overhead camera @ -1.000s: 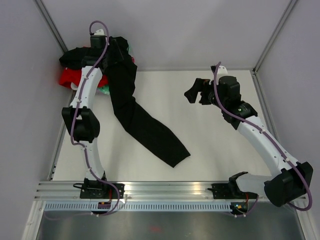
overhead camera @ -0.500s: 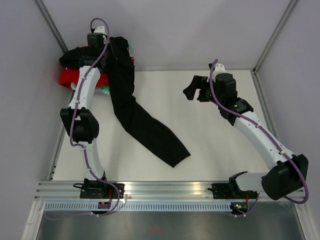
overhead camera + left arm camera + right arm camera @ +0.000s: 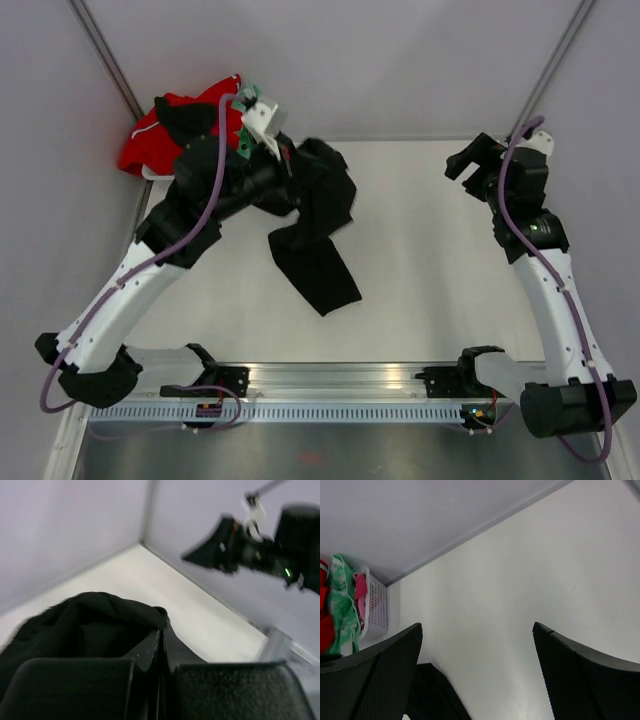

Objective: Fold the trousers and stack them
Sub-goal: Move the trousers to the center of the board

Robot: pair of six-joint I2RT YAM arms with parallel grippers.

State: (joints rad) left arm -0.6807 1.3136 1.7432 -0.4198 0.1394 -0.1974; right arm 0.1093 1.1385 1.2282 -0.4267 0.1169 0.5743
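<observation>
The black trousers [image 3: 318, 255] hang bunched from my left gripper [image 3: 298, 180] over the middle of the table, with one leg trailing down onto the surface toward the front. In the left wrist view the left gripper [image 3: 162, 630] has its jaws pressed together on a fold of the trousers [image 3: 95, 625]. My right gripper [image 3: 468, 160] is at the back right, open and holding nothing. The right wrist view shows the right gripper [image 3: 477, 627] with wide-set jaws above bare table, and a corner of the trousers [image 3: 435, 697] at the lower left.
A red garment [image 3: 170, 130] lies in the back left corner with a green-and-pink cloth [image 3: 342, 605] over a white basket [image 3: 376, 607]. Grey walls enclose the table on three sides. The right gripper [image 3: 220, 550] shows in the left wrist view.
My left gripper shut on the trousers at the back left pile and pulled them out toward the table's middle. The right arm drew back to the back right.
</observation>
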